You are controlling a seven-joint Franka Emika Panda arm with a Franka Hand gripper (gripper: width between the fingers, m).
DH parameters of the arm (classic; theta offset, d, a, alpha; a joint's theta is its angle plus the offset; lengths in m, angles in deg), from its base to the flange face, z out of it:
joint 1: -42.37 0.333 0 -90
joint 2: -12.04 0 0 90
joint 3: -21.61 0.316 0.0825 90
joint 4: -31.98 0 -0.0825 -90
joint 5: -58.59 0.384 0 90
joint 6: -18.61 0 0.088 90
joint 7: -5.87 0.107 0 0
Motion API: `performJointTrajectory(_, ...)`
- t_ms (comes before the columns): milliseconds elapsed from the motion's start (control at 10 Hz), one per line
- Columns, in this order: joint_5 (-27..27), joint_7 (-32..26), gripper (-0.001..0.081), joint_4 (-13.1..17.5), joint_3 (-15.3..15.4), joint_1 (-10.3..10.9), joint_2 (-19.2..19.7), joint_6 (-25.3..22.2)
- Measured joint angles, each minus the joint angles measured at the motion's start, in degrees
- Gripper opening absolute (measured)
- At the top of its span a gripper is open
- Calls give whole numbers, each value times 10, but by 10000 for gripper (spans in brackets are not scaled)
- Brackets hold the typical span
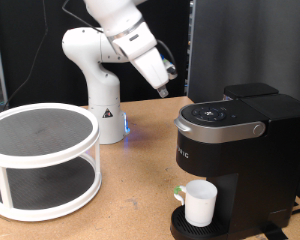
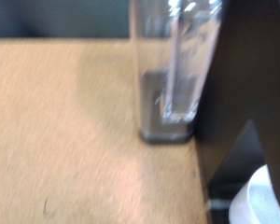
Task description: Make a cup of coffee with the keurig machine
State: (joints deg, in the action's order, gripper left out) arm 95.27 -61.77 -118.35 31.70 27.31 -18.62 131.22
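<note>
The keurig machine [image 1: 240, 150] stands at the exterior view's right, matte black, its lid down and its silver-grey handle [image 1: 228, 131] at the front. The cup [image 1: 200, 203], a plain white mug, stands on the drip tray under the spout. My gripper [image 1: 166, 84] hangs in the air above and to the left of the machine's top, apart from it. The blurred wrist view shows the machine's black side [image 2: 257, 84], a clear tank-like part [image 2: 173, 65] and the cup's rim [image 2: 268, 201]; my fingers do not show there.
A white two-tier round rack [image 1: 42, 160] stands on the wooden table [image 1: 130, 200] at the exterior view's left. The robot's white base [image 1: 102, 100] is behind it, with a dark screen behind the machine.
</note>
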Motion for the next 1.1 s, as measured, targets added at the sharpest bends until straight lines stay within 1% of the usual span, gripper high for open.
performJointTrajectory(100, -16, 13, 805, 12, 14, 0, 0, -1)
performJointTrajectory(200, -16, 31, 805, 28, 23, 2, 0, -5)
performJointTrajectory(400, -6, 78, 805, 66, 32, 4, 3, -21)
performJointTrajectory(500, -5, 103, 805, 89, 35, 4, 8, -45)
performJointTrajectory(600, -5, 117, 805, 111, 36, 3, 30, -66)
performJointTrajectory(800, -1, 117, 805, 108, 38, 4, 29, -51)
performJointTrajectory(900, 0, 123, 805, 112, 48, 4, 29, -29)
performJointTrajectory(1000, -4, 136, 805, 121, 64, 4, 29, -6)
performJointTrajectory(1100, -24, 150, 805, 134, 83, 3, 29, 12)
